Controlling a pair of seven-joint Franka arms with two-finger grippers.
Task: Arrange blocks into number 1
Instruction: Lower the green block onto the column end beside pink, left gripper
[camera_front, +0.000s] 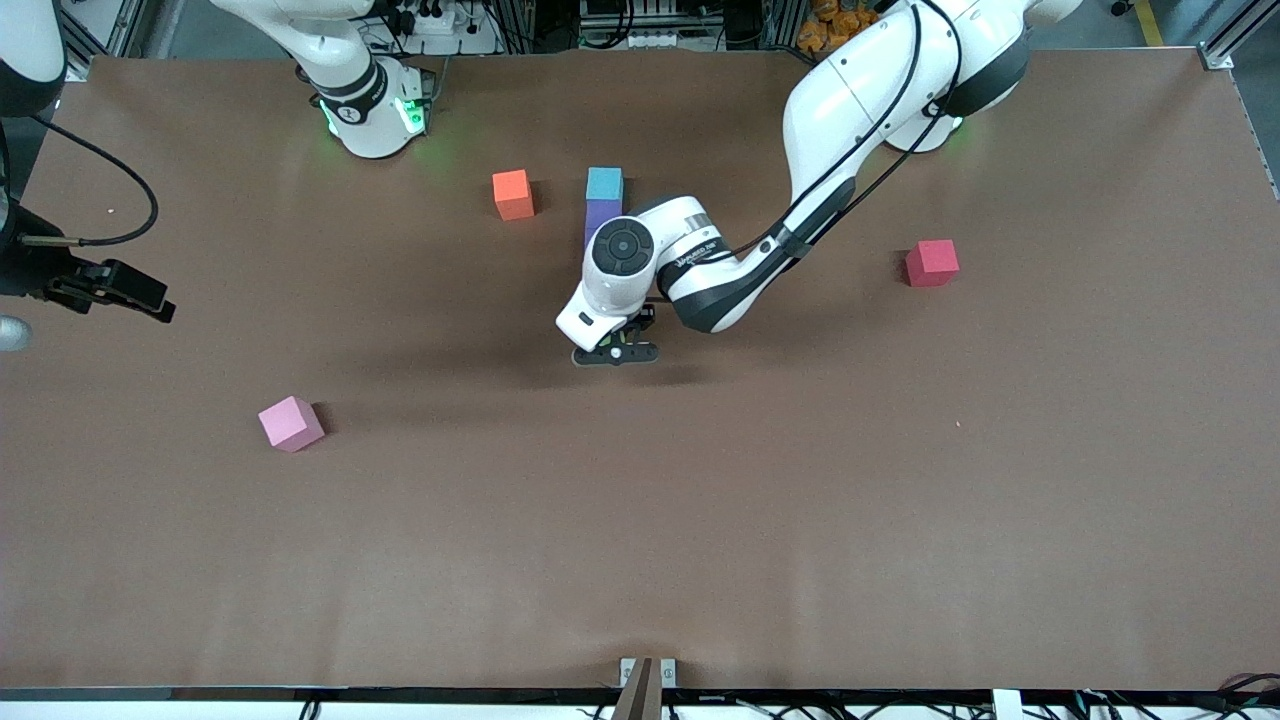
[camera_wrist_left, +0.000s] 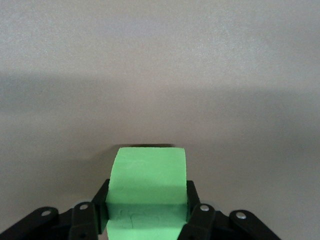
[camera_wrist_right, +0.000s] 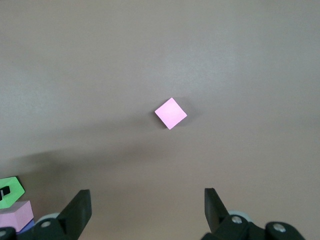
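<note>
The pink block is lying lowest in the front view, lower left of centre on the brown counter, well apart from the others. At the frame's middle the left arm is reaching down from the upper right, wrist bent over, its left end effector gripping the green block between closed fingers just above the counter. The right end effector is waiting at the left edge, fingers spread wide and holding nothing, with the pink block below its camera. Higher up, the red block is sitting toward the right. The purple block is touching the light blue block above it, with the orange block beside them.
</note>
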